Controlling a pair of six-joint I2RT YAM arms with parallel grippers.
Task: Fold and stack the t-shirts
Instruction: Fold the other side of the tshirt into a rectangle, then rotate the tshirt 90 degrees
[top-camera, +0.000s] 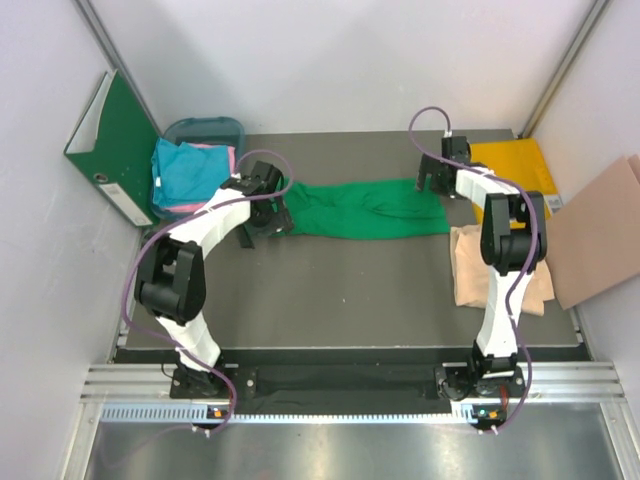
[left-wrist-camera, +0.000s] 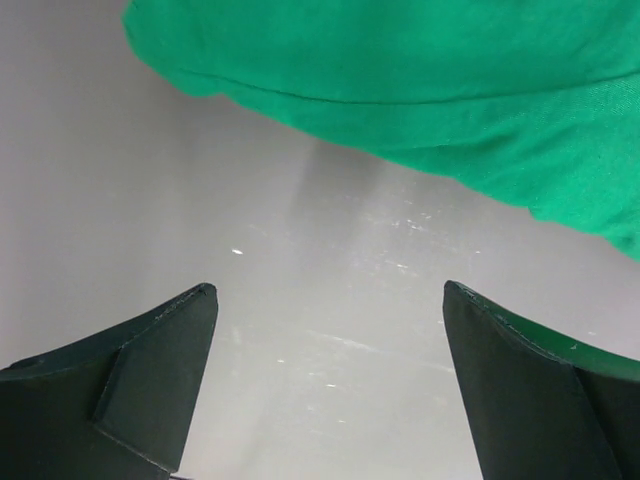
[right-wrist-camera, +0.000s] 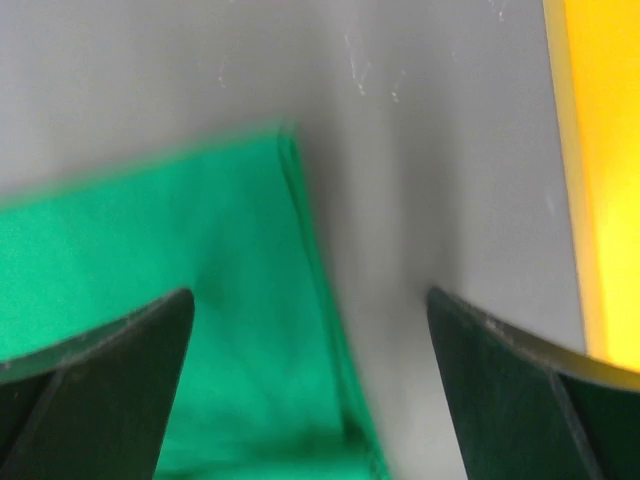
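Observation:
A bright green t-shirt (top-camera: 365, 208) lies folded into a long strip across the back middle of the table. My left gripper (top-camera: 268, 208) is open and empty at its left end; in the left wrist view the shirt (left-wrist-camera: 420, 90) lies just beyond the open fingers (left-wrist-camera: 160, 370). My right gripper (top-camera: 432, 182) is open over its right end, the shirt's edge (right-wrist-camera: 200, 300) between the jaws, not gripped. A beige-peach t-shirt (top-camera: 470, 270) lies folded at the right. A teal-blue t-shirt (top-camera: 187, 172) lies on a pink one (top-camera: 215, 148) in the bin at the back left.
A green ring binder (top-camera: 112, 145) leans on the left wall. A yellow folder (top-camera: 515, 170) lies at the back right, also in the right wrist view (right-wrist-camera: 600, 180). A brown cardboard sheet (top-camera: 600, 235) lies at the right edge. The teal bin (top-camera: 205, 128) holds the two shirts.

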